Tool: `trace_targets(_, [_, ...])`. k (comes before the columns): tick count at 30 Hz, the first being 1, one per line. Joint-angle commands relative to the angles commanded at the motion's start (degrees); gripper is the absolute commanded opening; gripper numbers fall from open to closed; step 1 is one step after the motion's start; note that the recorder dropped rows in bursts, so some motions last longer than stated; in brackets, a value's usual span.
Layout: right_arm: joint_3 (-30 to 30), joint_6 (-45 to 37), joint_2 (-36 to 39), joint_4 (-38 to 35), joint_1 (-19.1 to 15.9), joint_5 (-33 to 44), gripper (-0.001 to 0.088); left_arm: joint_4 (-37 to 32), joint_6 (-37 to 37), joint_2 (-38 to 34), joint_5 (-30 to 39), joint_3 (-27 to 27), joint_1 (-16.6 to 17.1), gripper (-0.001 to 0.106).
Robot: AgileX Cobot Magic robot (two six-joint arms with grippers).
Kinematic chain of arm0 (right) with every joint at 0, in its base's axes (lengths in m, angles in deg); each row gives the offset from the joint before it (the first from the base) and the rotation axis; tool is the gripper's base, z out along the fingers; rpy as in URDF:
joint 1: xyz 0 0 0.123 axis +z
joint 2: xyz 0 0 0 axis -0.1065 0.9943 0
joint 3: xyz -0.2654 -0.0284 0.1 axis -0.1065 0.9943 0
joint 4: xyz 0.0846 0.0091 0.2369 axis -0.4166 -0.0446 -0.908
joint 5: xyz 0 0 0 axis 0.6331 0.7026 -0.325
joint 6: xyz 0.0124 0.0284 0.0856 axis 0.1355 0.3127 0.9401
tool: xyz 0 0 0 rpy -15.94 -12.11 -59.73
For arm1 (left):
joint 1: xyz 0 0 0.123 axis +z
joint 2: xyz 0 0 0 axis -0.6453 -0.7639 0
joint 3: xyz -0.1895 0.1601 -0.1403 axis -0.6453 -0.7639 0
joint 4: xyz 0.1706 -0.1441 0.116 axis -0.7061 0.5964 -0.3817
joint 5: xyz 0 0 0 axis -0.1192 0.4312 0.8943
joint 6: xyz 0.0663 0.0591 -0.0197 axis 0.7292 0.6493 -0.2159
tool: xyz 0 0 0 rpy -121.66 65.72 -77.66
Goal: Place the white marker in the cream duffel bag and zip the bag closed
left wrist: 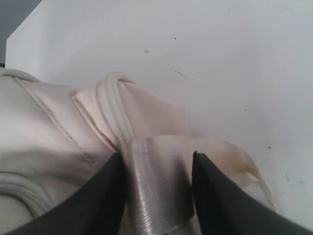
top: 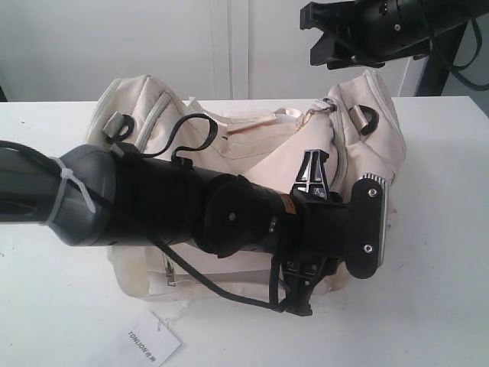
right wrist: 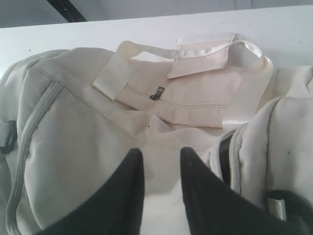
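Clamping the shiny webbing handle (left wrist: pixel 156 196) of the cream fabric duffel bag (top: pixel 252 145), left gripper (left wrist: pixel 156 154) should hold taut; right gripper (right wrist: pixel 161 149) hovers parted, empty.

Middle of cream duffel bag (top: pixel 252 145) (exterior view) behind left arm (top: pixel 153 202)

The cream duffel bag (top: pixel 260 145) is soft matt cloth, finely woven, with raised stitched seams. Its webbing handle (left wrist: pixel 156 196) is ribbed and has a satin sheen. The left gripper (left wrist: pixel 156 155) has dull black fingers (left wrist: pixel 98 205), plastic by the look. Beside the bag a paper tag (top: pixel 149 344) lies matt on the smooth white counter (top: pixel 435 306); the arm casing (top: pixel 107 222) over the bag is grey plastic, faintly glossy.
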Motion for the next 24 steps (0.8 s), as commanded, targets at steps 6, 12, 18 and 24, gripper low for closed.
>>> trace_targets(6, [0.0, 1.01, -0.12, 0.0, 0.0, 0.76, 0.026, 0.34, -5.68, 3.73, 5.91, 0.0, 0.0, 0.05])
trace_targets(12, [0.0, 1.03, -0.12, 0.0, 0.0, 3.31, 0.026, 0.58, -9.12, 8.32, 16.63, 0.0, 0.0, 0.05])
trace_targets(18, [0.0, 1.03, -0.12, 0.0, 0.0, 7.4, 0.0259, 0.71, -17.05, 12.03, 21.87, 0.0, 0.0, 0.05])
trace_targets(24, [0.0, 1.03, -0.12, 0.0, 0.0, 13.36, 0.0257, 0.71, -23.2, 15.95, 30.06, 0.0, 0.0, 0.028])
